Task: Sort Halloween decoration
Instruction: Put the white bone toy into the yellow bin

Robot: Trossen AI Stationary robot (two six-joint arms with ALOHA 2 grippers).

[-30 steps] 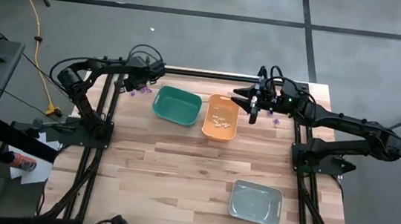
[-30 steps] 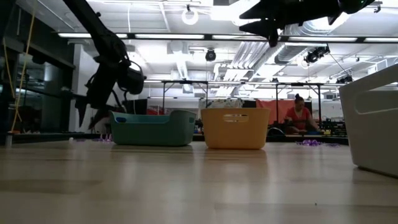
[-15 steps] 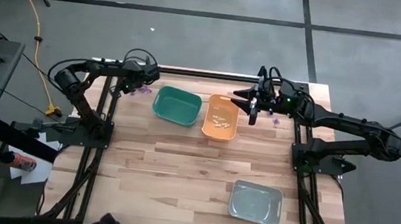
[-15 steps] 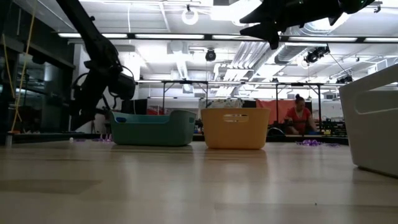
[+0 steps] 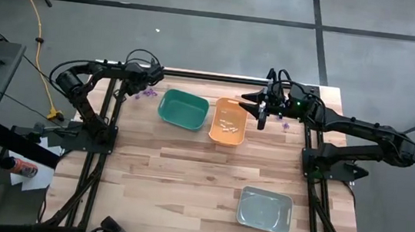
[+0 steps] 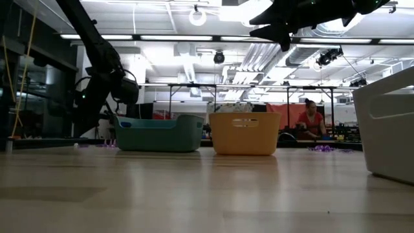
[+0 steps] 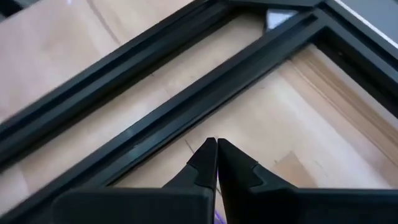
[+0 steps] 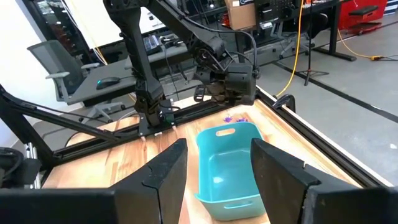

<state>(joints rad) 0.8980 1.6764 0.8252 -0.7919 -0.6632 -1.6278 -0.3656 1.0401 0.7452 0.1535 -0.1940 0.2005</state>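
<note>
**Wooden table carrying three bins and scattered trinkets**

A light wooden table point(image 5: 186, 175) is holding a green bin point(image 5: 183, 109) and an orange bin point(image 5: 228, 122) side by side near its far edge. A grey bin point(image 5: 264, 210) is sitting well apart, toward the near right corner. Tiny purple trinkets point(image 5: 145, 93) are lying at the far left corner, and more purple ones point(image 5: 286, 126) are lying just right of the orange bin.

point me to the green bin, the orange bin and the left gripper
green bin point(image 5: 183, 109): high view, on its inner floor.
orange bin point(image 5: 229, 111): high view, on a bare part of its floor near the far end.
left gripper point(image 7: 217, 144): left wrist view, where the two shut fingertips meet.
</note>
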